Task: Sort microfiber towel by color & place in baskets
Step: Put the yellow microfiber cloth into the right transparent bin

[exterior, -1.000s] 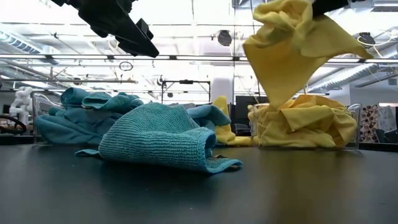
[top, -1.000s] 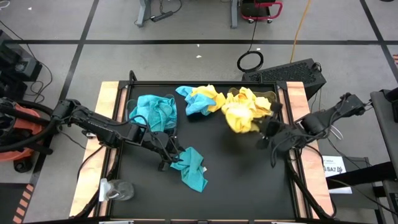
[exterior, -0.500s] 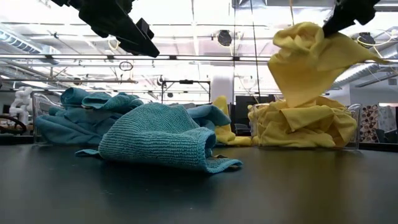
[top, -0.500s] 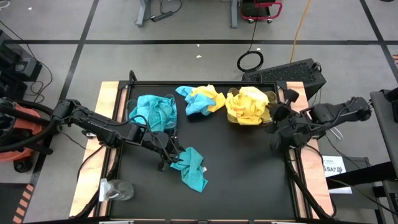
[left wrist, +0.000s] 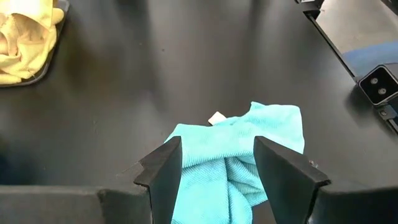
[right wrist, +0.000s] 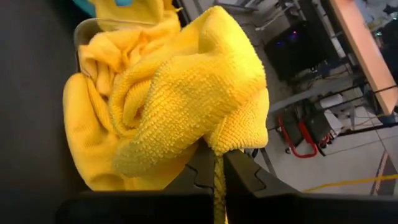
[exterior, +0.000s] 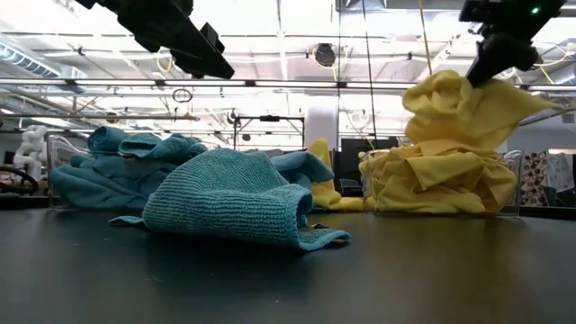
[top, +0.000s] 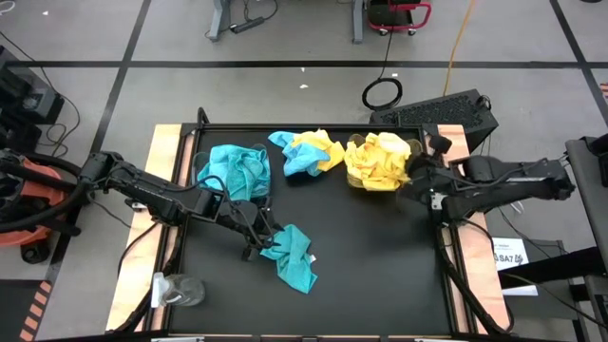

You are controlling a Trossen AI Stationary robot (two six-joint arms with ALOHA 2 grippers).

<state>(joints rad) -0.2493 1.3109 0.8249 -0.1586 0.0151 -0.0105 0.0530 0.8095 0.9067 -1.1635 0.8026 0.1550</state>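
Clamped tight, the jaws of the right gripper [right wrist: 210, 163] pinch a fold of a yellow towel [right wrist: 186, 93], which hangs just over the heap of yellow towels [top: 378, 161] filling the clear right-hand basket [exterior: 515, 184] at the far right of the table; its lower folds already rest on that heap, so the step in hand looks like the drop of this cloth into its bin. What that seems to call for is simply a parting of the fingers and a lift clear, with care that the cloth, piled high above the rim, does not slide off over the side. Farther out, the left gripper [left wrist: 217, 171] hovers with its fingers spread apart, empty, directly above a loose teal towel [top: 294, 256] lying crumpled on the black table [top: 380, 275] toward the near middle; the likely follow-on is to lower and close on it. That cloth belongs in the left-hand basket [exterior: 56, 148] at the far left, already mounded with teal towels [top: 236, 171]. Between the two baskets, against the far edge, a mixed clump of teal and yellow cloths [top: 306, 152] remains unsorted, so the job appears well along but not finished.
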